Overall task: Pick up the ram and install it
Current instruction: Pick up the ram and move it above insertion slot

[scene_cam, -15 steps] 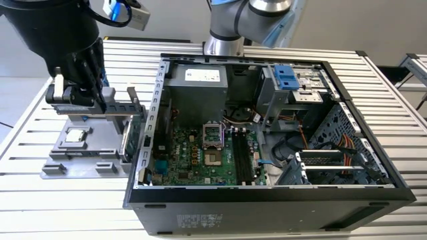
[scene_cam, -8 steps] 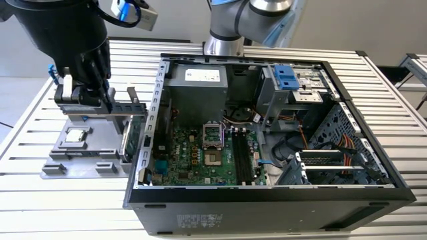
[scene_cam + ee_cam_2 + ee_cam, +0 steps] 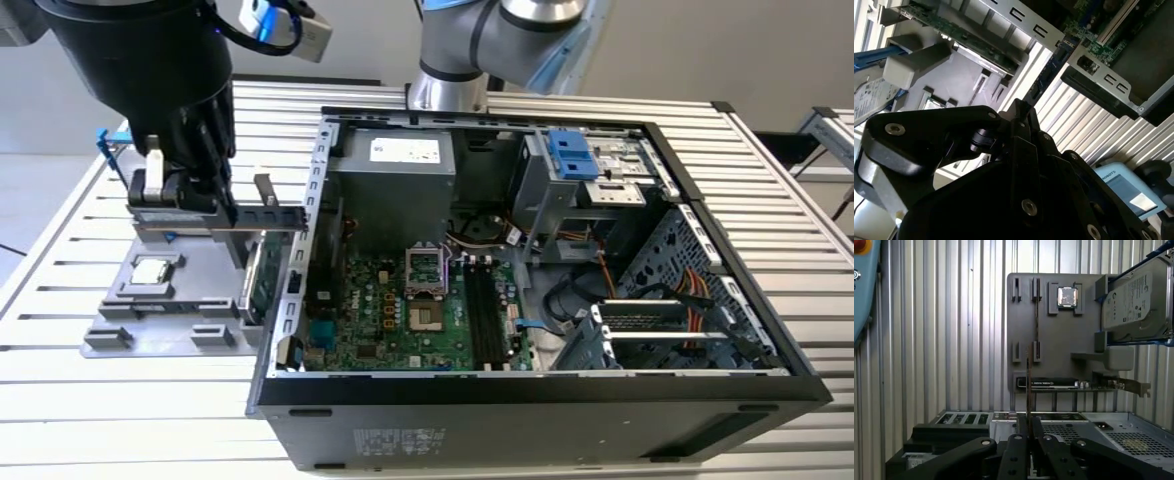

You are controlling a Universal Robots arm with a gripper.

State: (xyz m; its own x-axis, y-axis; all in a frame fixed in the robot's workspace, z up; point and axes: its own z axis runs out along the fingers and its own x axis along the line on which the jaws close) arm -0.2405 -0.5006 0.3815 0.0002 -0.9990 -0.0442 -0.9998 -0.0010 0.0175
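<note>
Tool (image 3: 1028, 426) closed narrow on the ram (image 3: 1028, 382), pinching the stick edge-on between both fingers. Ram hangs over the grey parts holder (image 3: 1054, 335) on the slatted counter (image 3: 954, 340), beside the open computer case (image 3: 534, 385).

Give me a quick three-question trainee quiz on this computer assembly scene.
1. True or false: the end effector hangs over the open computer case.
2. The processor chip lies on: A) the grey tray, B) the motherboard, C) the slatted table.
3. What thin part stands edge-on between the end effector's fingers in the first wrist view?
Key: 1 false, over the grey tray; 2 A; 3 the ram.
</note>
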